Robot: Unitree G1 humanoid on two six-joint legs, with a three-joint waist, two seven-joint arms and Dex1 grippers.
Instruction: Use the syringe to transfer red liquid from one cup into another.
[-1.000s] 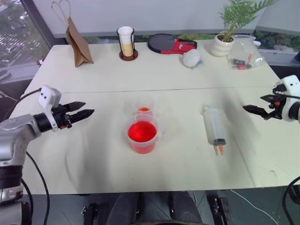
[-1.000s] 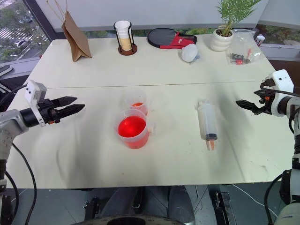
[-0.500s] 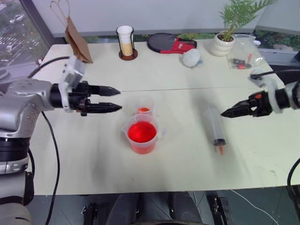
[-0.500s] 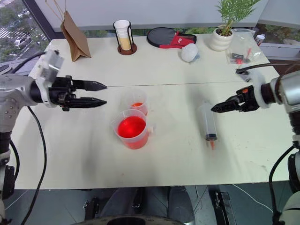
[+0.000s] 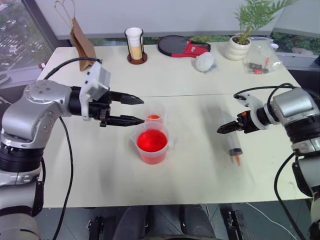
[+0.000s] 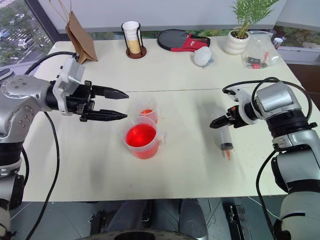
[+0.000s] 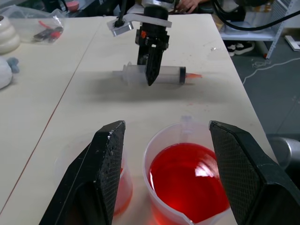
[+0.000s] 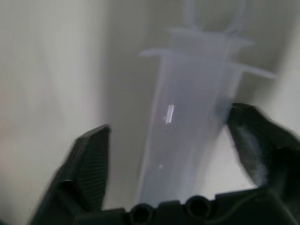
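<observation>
My left pincer [image 5: 134, 110] hangs above the bench [image 5: 200, 175], its two black fingers spread wide apart and holding nothing. It points across toward my right side, with its tips just beside the beaker [image 5: 151, 145] and the small cup [image 5: 154, 114]. From my left wrist, one finger [image 7: 101, 173] stands over the small cup and the other over the far rim of the beaker.

The beaker sits near the middle of the bench with its spout toward my left, and it holds a deep pool of red liquid [image 5: 151, 140]. The small cup stands just behind it, touching or nearly touching, with a thin orange-red layer at its bottom.

The syringe [image 6: 223, 134] lies flat on the bench to the right of the beaker, well apart from it, with its orange-red tip pointing toward the near edge and its plunger end pointing away.

My right pincer [image 6: 214, 124] is angled down over the syringe at the plunger end of the barrel. From my right wrist, its fingers [image 8: 89, 164] stand apart on either side of the clear barrel, with a gap on each side, so they are not clamped on it. Whether a fingertip touches the syringe I cannot tell.

Along the far edge of the bench stand a brown paper bag [image 5: 83, 44], a white-and-tan cup in a dark stand [image 5: 134, 46], a paddle [image 5: 181, 46], a potted plant [image 5: 239, 40] and a clear plastic bag [image 5: 260, 57].
</observation>
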